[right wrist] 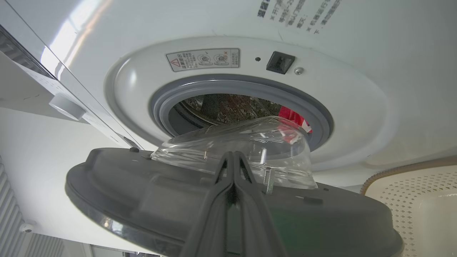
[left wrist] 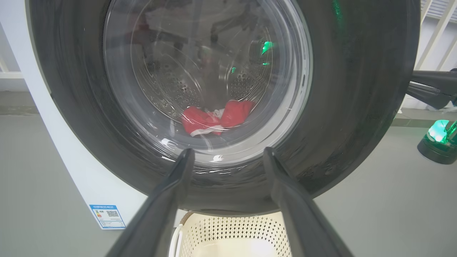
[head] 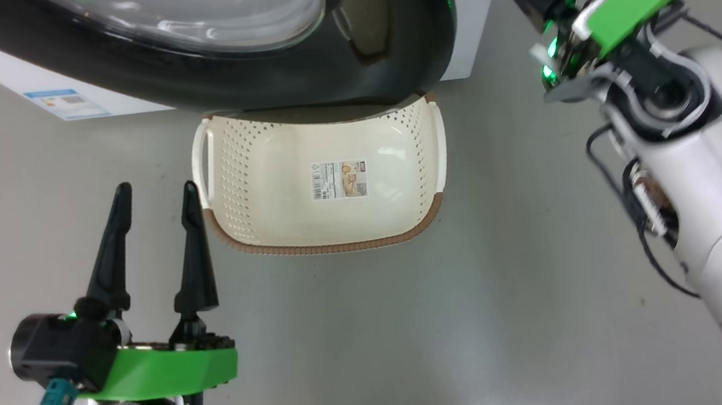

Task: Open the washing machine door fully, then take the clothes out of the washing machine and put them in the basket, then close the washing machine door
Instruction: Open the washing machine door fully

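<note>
The right gripper's (right wrist: 232, 154) fingers were pressed together, empty, their tips by the glass bowl on the inner face of the partly open door (right wrist: 142, 178). The left gripper (head: 156, 187) stood spread beside the basket (head: 325, 245). Red clothes (left wrist: 205, 121) lay inside the washing machine (right wrist: 250, 21).

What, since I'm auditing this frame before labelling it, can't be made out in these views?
- clothes: left wrist view, reflections on the door glass blur how many there are.
- basket: head view, far rim hidden under the door.
- right gripper: right wrist view, shut, but whether its tips touch the door is unclear.
- blue label: head view, print too small to read.
</note>
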Motion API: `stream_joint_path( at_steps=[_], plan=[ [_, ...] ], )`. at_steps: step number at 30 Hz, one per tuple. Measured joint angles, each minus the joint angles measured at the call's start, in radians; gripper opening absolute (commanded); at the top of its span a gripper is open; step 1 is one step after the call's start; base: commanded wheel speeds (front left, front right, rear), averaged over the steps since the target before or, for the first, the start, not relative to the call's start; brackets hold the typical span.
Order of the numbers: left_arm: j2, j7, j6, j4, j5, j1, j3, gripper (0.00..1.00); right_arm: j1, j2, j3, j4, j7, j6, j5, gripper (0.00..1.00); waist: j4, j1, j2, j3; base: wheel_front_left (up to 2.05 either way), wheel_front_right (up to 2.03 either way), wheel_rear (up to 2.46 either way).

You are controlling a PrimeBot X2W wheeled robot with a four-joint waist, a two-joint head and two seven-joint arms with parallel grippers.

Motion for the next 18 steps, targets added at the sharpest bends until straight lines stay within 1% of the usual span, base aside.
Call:
stream_joint_path(
  at_steps=[5,10,15,18],
  plan=[
    [0.000,0.000,0.001,0.003,-0.002,0.000,-0.010,1.00,-0.065,-0.002,-0.024,0.095,0.180,0.000,0.110,0.00,0.013,0.0000,0.0000,-0.001,0.00,0.00,0.00],
    [0.000,0.000,0.001,0.006,-0.003,0.000,-0.014,1.00,-0.115,-0.002,-0.026,0.188,0.357,0.000,0.181,0.00,0.021,0.0000,0.0000,-0.004,0.00,0.00,0.00],
    [0.000,0.000,0.001,0.009,-0.007,0.000,-0.014,1.00,-0.157,-0.009,-0.026,0.272,0.436,0.000,0.204,0.00,0.027,0.0000,0.0000,-0.004,0.00,0.00,0.00],
    [0.000,0.000,0.000,0.013,-0.007,0.000,-0.014,1.00,-0.166,-0.011,-0.022,0.289,0.471,0.000,0.202,0.00,0.030,0.0000,0.0000,-0.007,0.00,0.00,0.00]
  ],
)
